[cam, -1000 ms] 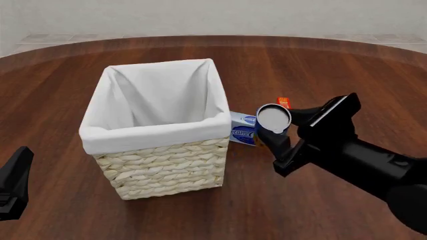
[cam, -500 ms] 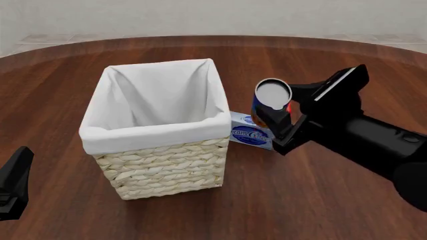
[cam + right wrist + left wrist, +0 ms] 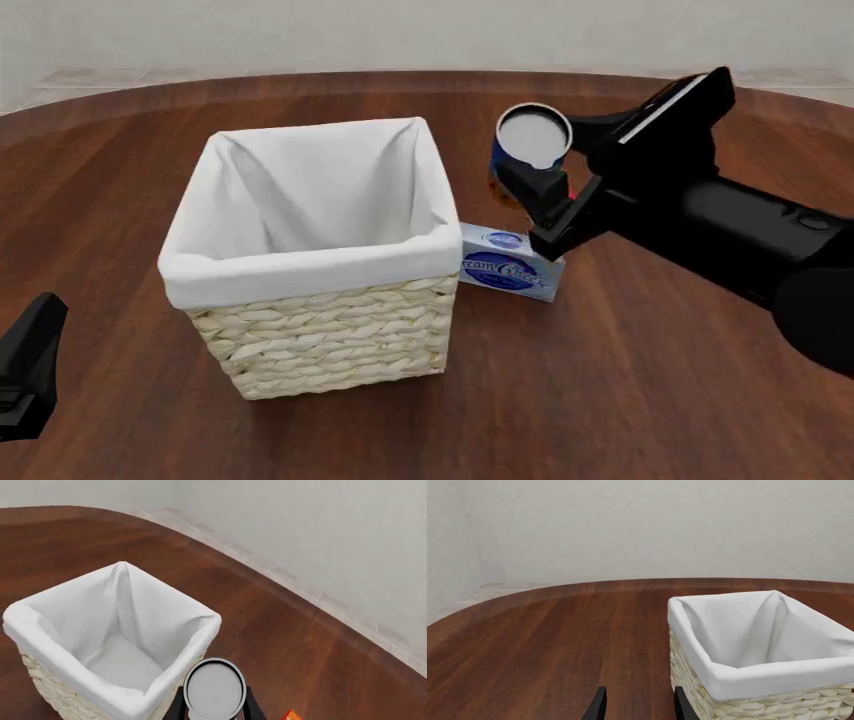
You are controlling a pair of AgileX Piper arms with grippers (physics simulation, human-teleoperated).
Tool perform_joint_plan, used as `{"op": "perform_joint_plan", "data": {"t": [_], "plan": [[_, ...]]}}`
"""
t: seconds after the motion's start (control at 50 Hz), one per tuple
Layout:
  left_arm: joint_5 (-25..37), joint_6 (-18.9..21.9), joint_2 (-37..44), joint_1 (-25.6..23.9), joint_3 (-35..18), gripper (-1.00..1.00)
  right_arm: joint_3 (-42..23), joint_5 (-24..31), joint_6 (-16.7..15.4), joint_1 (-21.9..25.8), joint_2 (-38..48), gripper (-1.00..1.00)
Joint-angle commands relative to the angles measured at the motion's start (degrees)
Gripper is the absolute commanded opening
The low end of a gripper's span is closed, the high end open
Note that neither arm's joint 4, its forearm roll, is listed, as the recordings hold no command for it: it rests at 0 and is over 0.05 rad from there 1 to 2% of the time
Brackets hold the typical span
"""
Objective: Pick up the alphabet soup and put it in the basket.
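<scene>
The alphabet soup can (image 3: 533,134), silver-white lid up and dark blue label turning orange low down, hangs in the air just right of the basket's far right corner, above rim height. My right gripper (image 3: 529,168) is shut on it. In the right wrist view the can's lid (image 3: 213,687) sits between the two black fingers (image 3: 252,709). The cream wicker basket (image 3: 320,330) with white lining stands at centre left; it also shows in the right wrist view (image 3: 40,625) and the left wrist view (image 3: 760,680). My left gripper (image 3: 639,709) is open and empty, low at the near left (image 3: 27,370).
A blue-white cream cheese box (image 3: 511,263) lies on the wooden table against the basket's right side, below the held can. A corner of the small orange-red box (image 3: 291,715) shows in the right wrist view. The table's curved far edge (image 3: 427,75) meets a pale floor.
My right gripper has lifted the can up and a little left, from beside the cream cheese box to above the basket's rim height. The left arm has not moved.
</scene>
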Motion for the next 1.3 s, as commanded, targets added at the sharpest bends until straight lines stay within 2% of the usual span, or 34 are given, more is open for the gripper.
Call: {"op": "perform_joint_plan", "data": {"t": [0.02,0.46,0.94,1.3], "plan": [[0.0,0.0,0.0,0.0,0.0,1.0,-3.55,-0.41,-0.26,0.81,1.4,-1.0],[0.0,0.0,0.0,0.0,0.0,1.0,-7.11,-1.34,-0.25,4.19,4.09,-1.0],[0.0,0.0,0.0,0.0,0.0,1.0,-11.27,-3.56,1.64,9.72,8.79,-1.0],[0.0,0.0,0.0,0.0,0.0,1.0,-15.54,-3.05,1.72,12.83,12.25,-1.0]]}}
